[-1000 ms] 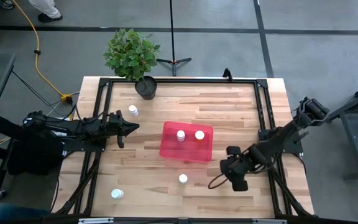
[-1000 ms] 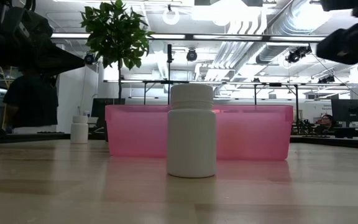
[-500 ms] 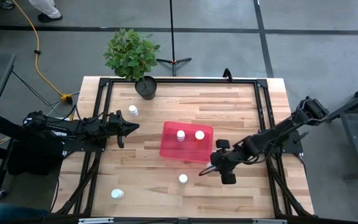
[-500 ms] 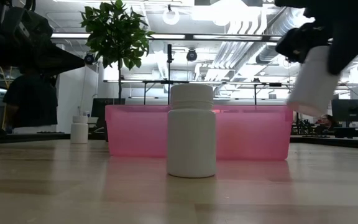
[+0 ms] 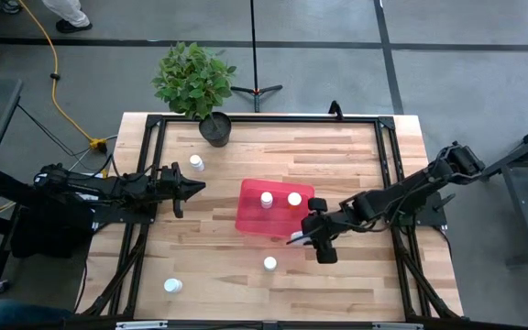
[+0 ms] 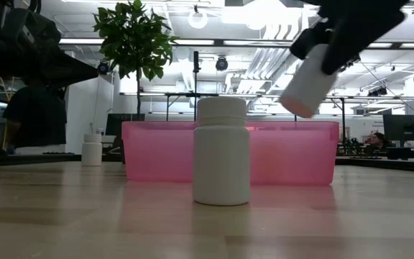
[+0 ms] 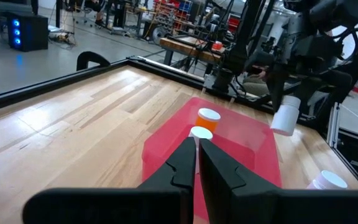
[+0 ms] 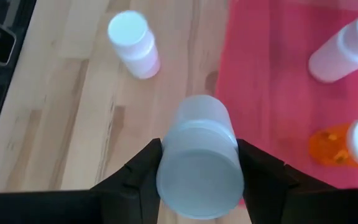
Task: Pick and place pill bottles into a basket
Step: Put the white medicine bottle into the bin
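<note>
Sitting mid-table, the pink basket holds 2 upright pill bottles, one white and one orange-bodied, both just beyond the right gripper's fingertips. The right gripper hangs in the air at the basket's near right corner, its fingers clamped on either side of a white bottle that tilts base-down toward the rim. Off to the side, the left gripper waits with its fingers slightly apart and holding nothing, pointing at the basket; another white bottle stands on the wood just below the held one.
</note>
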`<state>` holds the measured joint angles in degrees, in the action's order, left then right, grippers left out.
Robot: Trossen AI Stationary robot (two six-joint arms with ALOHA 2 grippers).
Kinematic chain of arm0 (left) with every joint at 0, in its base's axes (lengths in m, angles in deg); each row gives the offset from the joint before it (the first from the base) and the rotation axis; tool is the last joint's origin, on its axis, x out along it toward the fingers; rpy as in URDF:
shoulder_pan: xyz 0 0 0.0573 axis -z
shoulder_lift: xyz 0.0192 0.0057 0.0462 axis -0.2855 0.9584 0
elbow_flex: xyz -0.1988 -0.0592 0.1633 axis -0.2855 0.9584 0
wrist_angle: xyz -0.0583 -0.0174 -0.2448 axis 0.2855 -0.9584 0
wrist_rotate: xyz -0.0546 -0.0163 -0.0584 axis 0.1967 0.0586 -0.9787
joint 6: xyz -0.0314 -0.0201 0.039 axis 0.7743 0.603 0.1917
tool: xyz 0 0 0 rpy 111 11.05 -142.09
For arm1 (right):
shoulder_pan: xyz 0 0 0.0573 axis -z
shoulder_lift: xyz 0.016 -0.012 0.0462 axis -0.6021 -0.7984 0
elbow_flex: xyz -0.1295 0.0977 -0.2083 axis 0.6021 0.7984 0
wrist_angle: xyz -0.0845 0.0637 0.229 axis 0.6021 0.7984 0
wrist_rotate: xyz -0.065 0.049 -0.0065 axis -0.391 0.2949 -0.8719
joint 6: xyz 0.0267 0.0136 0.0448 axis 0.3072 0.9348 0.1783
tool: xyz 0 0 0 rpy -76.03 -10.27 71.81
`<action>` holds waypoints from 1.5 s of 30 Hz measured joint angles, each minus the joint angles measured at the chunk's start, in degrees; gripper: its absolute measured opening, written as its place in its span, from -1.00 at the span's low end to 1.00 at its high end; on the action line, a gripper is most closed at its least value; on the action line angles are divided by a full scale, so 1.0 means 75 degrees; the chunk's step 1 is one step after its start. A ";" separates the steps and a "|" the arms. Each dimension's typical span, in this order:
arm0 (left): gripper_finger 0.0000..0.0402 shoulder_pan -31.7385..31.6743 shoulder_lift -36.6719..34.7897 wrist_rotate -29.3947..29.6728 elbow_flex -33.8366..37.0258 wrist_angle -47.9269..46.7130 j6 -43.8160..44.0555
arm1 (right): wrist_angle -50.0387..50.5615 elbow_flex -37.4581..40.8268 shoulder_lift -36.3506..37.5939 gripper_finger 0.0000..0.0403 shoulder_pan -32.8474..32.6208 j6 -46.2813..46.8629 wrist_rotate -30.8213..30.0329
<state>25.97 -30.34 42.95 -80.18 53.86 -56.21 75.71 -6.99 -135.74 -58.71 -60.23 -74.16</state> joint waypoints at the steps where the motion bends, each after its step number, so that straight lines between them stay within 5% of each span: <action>1: -0.71 -0.0002 0.0000 0.0003 0.0002 -0.0001 0.0000 | -0.0085 0.0000 0.0000 -0.20 0.0064 -0.0109 0.0002; 25: -0.71 -0.0002 0.0000 0.0145 0.0000 0.0003 0.0055 | -0.0882 -0.0019 0.0000 -0.20 0.1922 0.1307 0.0823; 35: -0.71 0.0001 0.0009 0.0153 0.0000 0.0014 0.0168 | 0.1282 -0.1759 -0.0392 -0.20 0.2030 0.2031 0.0671; 45: -0.71 -0.0002 0.0029 0.0154 0.0000 0.0009 0.0168 | 0.2321 -0.1920 -0.1119 -0.20 0.2078 0.2472 0.1563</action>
<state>25.95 -30.12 44.11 -80.18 53.93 -54.95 93.12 -21.39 -144.13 -43.13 -41.69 -62.44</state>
